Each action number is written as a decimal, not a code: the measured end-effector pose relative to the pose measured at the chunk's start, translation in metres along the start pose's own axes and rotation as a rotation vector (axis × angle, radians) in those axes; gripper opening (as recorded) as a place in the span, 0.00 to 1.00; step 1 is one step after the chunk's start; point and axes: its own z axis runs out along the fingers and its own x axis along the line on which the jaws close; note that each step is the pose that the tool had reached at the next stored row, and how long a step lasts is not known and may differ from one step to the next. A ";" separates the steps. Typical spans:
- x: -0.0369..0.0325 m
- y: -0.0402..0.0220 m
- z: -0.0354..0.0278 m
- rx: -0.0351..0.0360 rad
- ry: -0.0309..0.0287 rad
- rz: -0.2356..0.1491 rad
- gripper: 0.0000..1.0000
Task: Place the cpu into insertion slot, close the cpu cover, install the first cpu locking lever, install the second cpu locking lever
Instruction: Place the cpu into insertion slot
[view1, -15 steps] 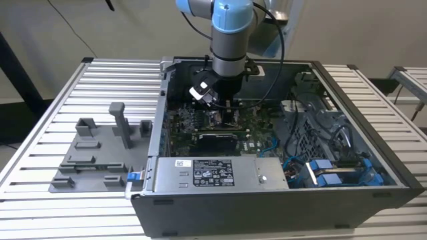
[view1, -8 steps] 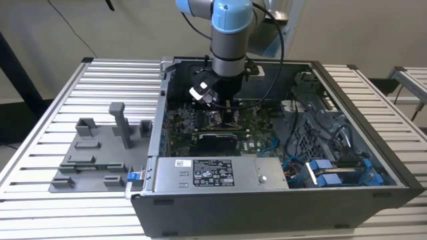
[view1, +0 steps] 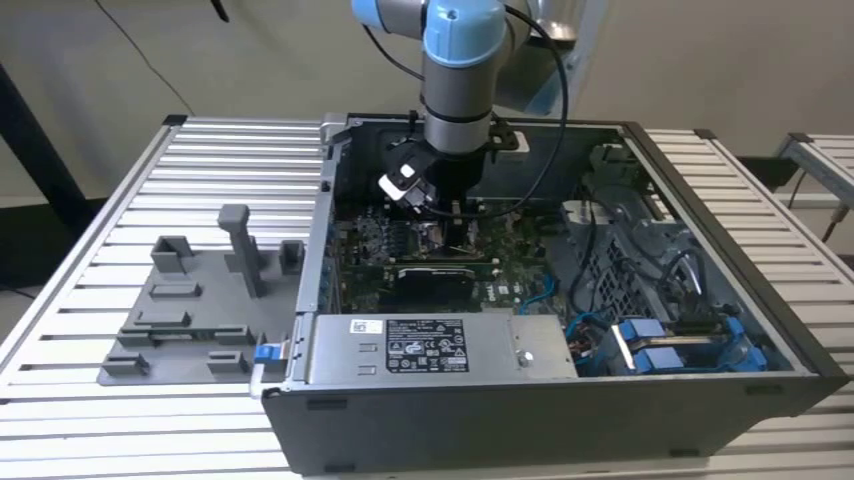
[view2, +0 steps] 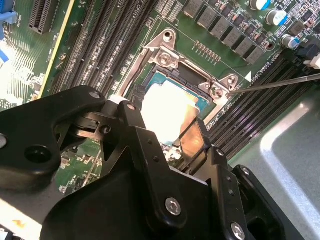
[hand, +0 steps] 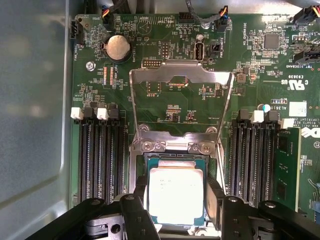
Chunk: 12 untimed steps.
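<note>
The cpu (hand: 176, 195) (view2: 165, 107), a small square chip with a pale metal top, lies in the insertion slot (hand: 172, 146) (view2: 170, 57) on the green board. My gripper (hand: 176, 192) (view2: 159, 122) (view1: 447, 225) reaches down into the computer case. Its two black fingers (hand: 215, 197) press against opposite edges of the chip. The cpu cover (hand: 210, 76), a thin silver frame with a large window, stands flipped open behind the socket. A thin metal lever (view2: 280, 82) sticks out from one corner of the socket.
Black memory slots (hand: 97, 160) (hand: 250, 160) run along both sides of the socket. A round coin battery (hand: 116, 47) sits on the board. The grey white-labelled box (view1: 414, 345) fills the case front. A grey fixture (view1: 187, 310) stands on the slatted table at the exterior view's left.
</note>
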 end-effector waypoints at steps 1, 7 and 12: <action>0.0000 0.0000 0.0000 0.0000 0.0001 0.000 0.55; -0.0001 -0.0001 -0.0001 0.0001 -0.0001 0.000 0.55; -0.0002 0.0001 -0.0001 0.0002 -0.0002 0.000 0.55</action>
